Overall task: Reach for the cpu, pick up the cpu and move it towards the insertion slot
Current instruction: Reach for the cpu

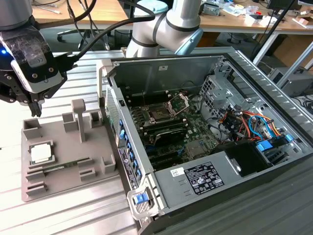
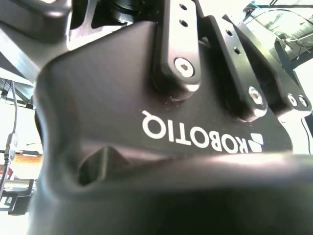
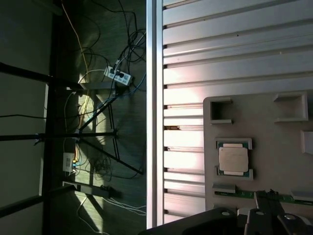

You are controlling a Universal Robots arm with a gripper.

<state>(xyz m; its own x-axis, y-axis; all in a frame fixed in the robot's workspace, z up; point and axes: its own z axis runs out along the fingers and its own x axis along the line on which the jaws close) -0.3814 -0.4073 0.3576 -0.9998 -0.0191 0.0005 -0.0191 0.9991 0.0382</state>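
Exterior view: my gripper hangs above the tray's far corner; cpu lies below, toward its near edge; my grip is empty.

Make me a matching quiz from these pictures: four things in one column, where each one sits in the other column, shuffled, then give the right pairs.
Things:
1. cpu
2. insertion slot
3. gripper
4. grey tray

Places:
A. on the ribbed metal table, beside the computer case
B. hanging above a corner of the tray
C. lying in a recess of the tray
D. on the green board inside the case

Pairs: 1-C, 2-D, 3-B, 4-A
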